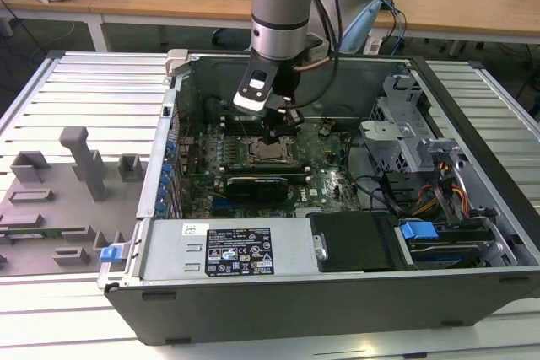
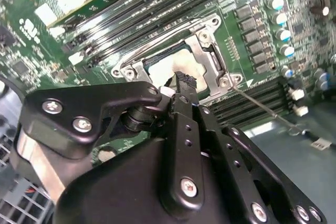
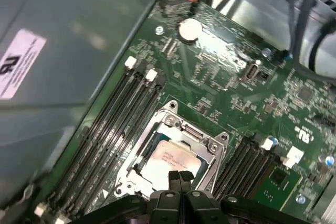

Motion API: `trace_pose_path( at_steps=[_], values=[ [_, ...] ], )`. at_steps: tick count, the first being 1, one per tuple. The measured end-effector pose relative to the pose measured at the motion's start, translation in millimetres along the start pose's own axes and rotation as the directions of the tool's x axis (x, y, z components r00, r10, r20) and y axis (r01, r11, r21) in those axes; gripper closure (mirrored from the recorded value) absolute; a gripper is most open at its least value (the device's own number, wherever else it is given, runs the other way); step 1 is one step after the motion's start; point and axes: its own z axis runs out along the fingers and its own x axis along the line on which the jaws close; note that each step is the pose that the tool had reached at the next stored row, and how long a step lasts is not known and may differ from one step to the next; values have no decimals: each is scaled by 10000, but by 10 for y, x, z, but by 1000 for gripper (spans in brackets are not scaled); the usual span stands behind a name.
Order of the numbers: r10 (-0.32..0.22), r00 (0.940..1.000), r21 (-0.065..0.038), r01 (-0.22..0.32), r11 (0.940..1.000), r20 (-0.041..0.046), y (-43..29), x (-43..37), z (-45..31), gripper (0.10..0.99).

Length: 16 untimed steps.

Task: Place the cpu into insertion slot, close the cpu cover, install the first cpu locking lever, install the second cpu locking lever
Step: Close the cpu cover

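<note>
The cpu [image 3: 169,160], a silvery-tan square chip, lies flat in the insertion slot [image 1: 268,153] of the green motherboard [image 3: 236,93]. The silvery cpu cover [image 3: 209,149] lies down around it, and the chip's top shows through its window. My gripper [image 3: 179,176] is shut with nothing between its fingers. Its tips hang just over the chip's near edge, also seen in the second wrist view as gripper [image 2: 184,81] above the cpu [image 2: 167,67]. A thin metal locking lever [image 2: 265,109] sticks out sideways from the cover's corner, away from the socket frame.
Long black memory slots [image 3: 113,124] flank the socket on both sides. A black graphics card [image 1: 261,183] lies just in front of the socket. The case's metal wall [image 3: 79,30], a drive cage [image 1: 405,137] and cables [image 1: 439,191] stand around the board. A grey fixture tray [image 1: 59,200] sits outside.
</note>
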Motion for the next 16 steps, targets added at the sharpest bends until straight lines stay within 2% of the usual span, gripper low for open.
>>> trace_pose_path(
  at_steps=[2, 4, 7, 9, 12, 14, 15, 16],
  values=[
    [-659, 9978, 4, 659, 9978, 11, 0, 0, 0, 980],
    [-1045, 9945, 3, 1045, 9945, 14, 0, 0, 0, 980],
    [-1767, 9843, -2, 1767, 9843, 15, 0, 0, 1, 980],
    [-2348, 9720, -8, 2348, 9720, 13, 0, 0, 1, 980],
    [-2937, 9559, -16, 2937, 9559, 10, 0, 0, 2, 980],
    [-3340, 9426, -21, 3340, 9426, 9, 0, 0, 2, 980],
    [-3611, 9325, -26, 3611, 9325, 8, 0, 0, 3, 980],
    [-3754, 9269, -28, 3754, 9269, 7, 0, 0, 3, 980]
  ],
)
